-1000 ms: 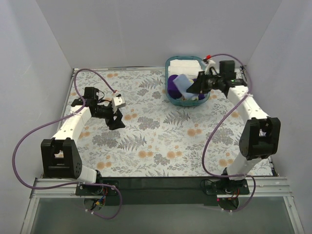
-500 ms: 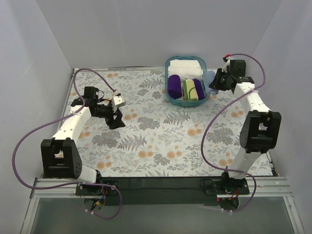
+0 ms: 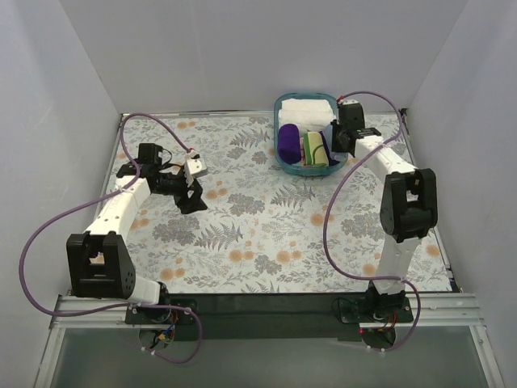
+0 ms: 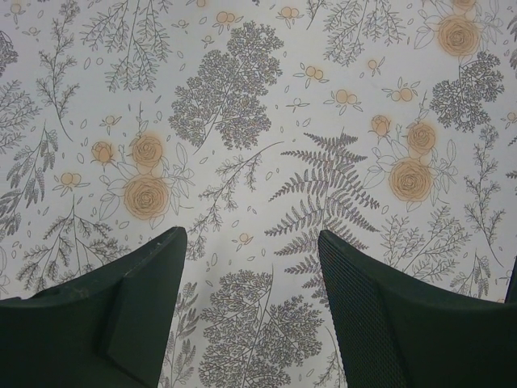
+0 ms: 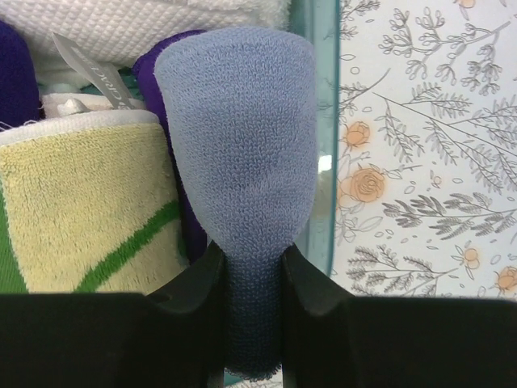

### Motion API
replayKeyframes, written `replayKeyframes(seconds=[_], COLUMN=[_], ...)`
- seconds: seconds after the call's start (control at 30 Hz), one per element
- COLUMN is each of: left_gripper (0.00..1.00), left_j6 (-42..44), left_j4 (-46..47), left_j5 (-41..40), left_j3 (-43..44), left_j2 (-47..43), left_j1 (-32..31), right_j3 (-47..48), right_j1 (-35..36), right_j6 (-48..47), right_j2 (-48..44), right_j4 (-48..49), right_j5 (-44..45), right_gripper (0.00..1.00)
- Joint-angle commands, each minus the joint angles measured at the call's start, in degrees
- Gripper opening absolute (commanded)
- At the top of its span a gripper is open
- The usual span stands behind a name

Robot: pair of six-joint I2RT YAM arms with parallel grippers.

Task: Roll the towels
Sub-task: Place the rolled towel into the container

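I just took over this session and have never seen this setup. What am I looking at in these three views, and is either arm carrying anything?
These are two robot arms, a left arm and a right arm, bolted at the near edge of a table covered in floral cloth. The wide picture comes from a fixed camera above and behind them; the other two come from a camera on each wrist. The left end effector is open and empty above bare cloth. The right end effector pinches a light blue towel inside a teal basket, beside a yellow-green towel, purple rolls and white folded towels.
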Motion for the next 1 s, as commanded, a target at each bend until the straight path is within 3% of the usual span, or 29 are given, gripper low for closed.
replayKeyframes(seconds=[0.0, 0.17, 0.3, 0.53, 0.6, 0.67, 0.97], left_gripper=[0.62, 0.62, 0.62, 0.63, 0.91, 0.95, 0.98], left_j6=[0.3, 0.2, 1.0, -2.1, -2.9, -3.8, -6.7], left_j4=[0.7, 0.3, -0.4, 0.7, 0.0, -0.7, 0.1], left_j5=[1.9, 2.4, 1.9, 0.2, -0.1, -0.1, -0.4], left_j3=[0.2, 0.3, -0.5, -0.9, 0.2, 0.6, 1.7], left_j2=[-3.7, -4.5, -4.5, -3.5, -2.5, -0.8, 1.0], left_j1=[0.0, 0.0, 0.0, 0.0, 0.0, 0.0, 0.0], right_j3=[4.1, 4.1, 3.1, 2.1, 1.4, 1.2, 1.8], right_j1=[1.4, 1.5, 0.2, -2.2, -3.6, -4.4, -5.7], right_j6=[-1.0, 2.1, 5.0, 6.5, 6.4, 6.2, 5.2], right_j2=[1.9, 3.8, 4.0, 6.2, 6.3, 6.5, 3.5], right_j4=[3.4, 2.3, 2.7, 2.2, 2.1, 1.7, -0.1], right_j5=[5.6, -0.1, -10.7, -15.2, -16.6, -17.6, -21.1], right_gripper=[0.01, 0.01, 0.01, 0.01, 0.02, 0.07, 0.34])
